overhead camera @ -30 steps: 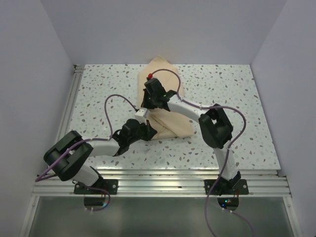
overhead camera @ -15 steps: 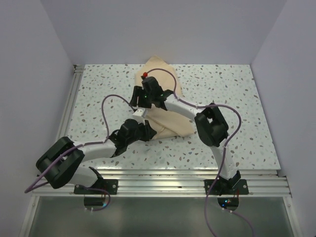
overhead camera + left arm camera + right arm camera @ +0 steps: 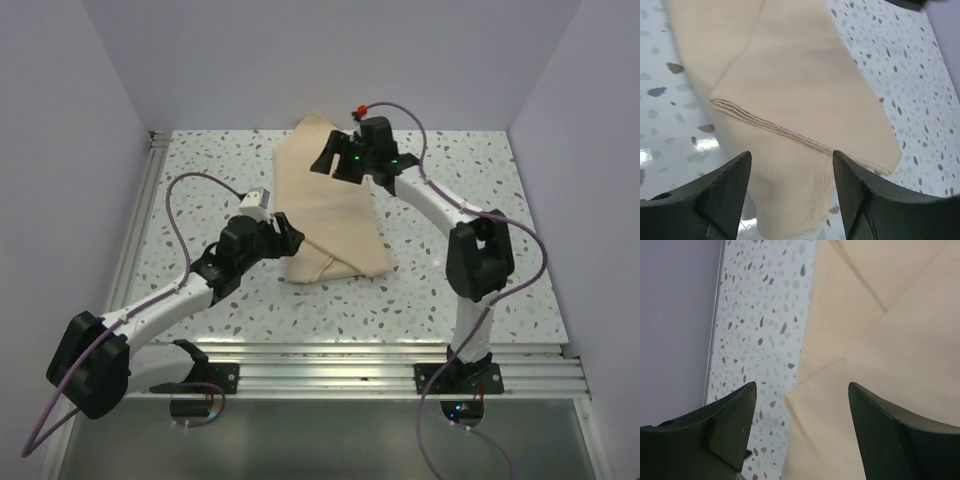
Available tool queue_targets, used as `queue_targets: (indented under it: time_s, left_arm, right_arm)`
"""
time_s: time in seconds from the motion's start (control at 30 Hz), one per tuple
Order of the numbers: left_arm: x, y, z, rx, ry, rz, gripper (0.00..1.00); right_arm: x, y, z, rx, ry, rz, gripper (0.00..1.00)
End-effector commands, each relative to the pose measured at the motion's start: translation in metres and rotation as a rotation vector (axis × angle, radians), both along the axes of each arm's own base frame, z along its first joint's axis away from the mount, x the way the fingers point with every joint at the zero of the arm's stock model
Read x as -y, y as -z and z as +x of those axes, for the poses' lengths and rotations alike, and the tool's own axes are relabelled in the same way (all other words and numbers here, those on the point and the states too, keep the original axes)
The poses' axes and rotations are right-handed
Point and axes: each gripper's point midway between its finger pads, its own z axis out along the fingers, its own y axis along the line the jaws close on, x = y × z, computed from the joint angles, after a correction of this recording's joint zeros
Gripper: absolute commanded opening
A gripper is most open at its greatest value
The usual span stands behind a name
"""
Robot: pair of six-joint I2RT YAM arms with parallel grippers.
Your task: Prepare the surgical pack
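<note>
Folded surgical pack (image 3: 335, 215) laid on the speckled table (image 3: 470, 190), toward its far middle.
The left gripper (image 3: 283, 223) is held wide and empty at the pack's left edge; the right gripper (image 3: 335, 162) is spread likewise above its far end.

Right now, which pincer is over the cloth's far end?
The right pincer, above the surgical pack's far end; the left pincer sits by its near left edge.

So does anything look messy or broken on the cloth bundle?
Nothing spilled or torn. The surgical pack lies folded on the speckled table, only turned crooked to its edges. The left gripper and right gripper hover open, holding nothing.
</note>
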Motion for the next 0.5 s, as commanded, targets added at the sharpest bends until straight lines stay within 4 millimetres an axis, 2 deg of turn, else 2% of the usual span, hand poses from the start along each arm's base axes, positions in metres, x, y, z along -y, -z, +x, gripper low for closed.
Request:
queue_targets:
  time_s: [0.0,0.07,0.1,0.13,0.2,0.23,0.27,0.3,0.37,0.47]
  left_arm:
    - [-0.031,-0.011,0.028,0.013,-0.113,0.079,0.71]
    - [-0.038,-0.006,0.041,0.008,-0.15,0.126,0.73]
    - [-0.04,-0.013,0.05,0.022,-0.174,0.134,0.73]
    - [-0.04,-0.004,0.055,0.001,-0.181,0.156,0.73]
    - [-0.041,-0.006,0.067,0.012,-0.198,0.164,0.73]
    - [-0.04,0.003,0.07,-0.006,-0.196,0.177,0.73]
    - [-0.038,0.005,0.073,-0.007,-0.196,0.177,0.73]
    - [-0.037,0.005,0.077,-0.005,-0.197,0.178,0.73]
    - [-0.035,0.019,0.079,-0.036,-0.191,0.198,0.71]
    - [-0.033,0.037,0.082,-0.065,-0.191,0.215,0.68]
  right_arm:
    - [0.058,-0.025,-0.016,0.059,0.037,-0.052,0.79]
    - [0.084,-0.009,-0.026,0.046,0.075,-0.125,0.82]
    - [0.092,-0.003,-0.028,0.039,0.088,-0.145,0.83]
    - [0.099,0.002,-0.033,0.038,0.09,-0.173,0.84]
    - [0.12,0.017,-0.042,0.016,0.136,-0.232,0.89]
    - [0.126,0.021,-0.046,0.014,0.144,-0.254,0.92]
    - [0.136,0.036,-0.053,-0.012,0.16,-0.285,0.93]
    - [0.141,0.037,-0.058,-0.013,0.169,-0.294,0.93]
    - [0.146,0.046,-0.065,-0.023,0.175,-0.308,0.92]
    - [0.155,0.069,-0.083,-0.058,0.179,-0.331,0.91]
